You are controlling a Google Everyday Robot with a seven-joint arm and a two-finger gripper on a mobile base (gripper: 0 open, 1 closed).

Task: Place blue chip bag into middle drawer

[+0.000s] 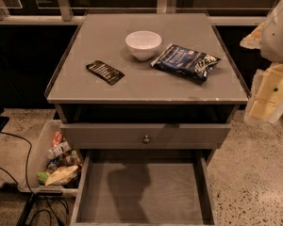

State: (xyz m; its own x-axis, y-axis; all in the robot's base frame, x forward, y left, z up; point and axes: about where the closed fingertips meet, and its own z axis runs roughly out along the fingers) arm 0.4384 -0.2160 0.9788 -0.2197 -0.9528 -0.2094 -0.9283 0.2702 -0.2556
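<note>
The blue chip bag (186,61) lies flat on the grey cabinet top (146,86), at the right, just right of a white bowl (143,44). The middle drawer (172,189) is pulled out toward me below the cabinet front, and nothing lies on its floor. My gripper (268,97) hangs off the cabinet's right side, beyond the top's right edge, level with its front. It is apart from the bag and holds nothing that I can see.
A flat black packet (105,72) lies on the left of the top. A grey drawer front with a round knob (146,138) sits above the pulled-out drawer. A white bin of snacks (54,164) and cables (19,173) are on the floor at left.
</note>
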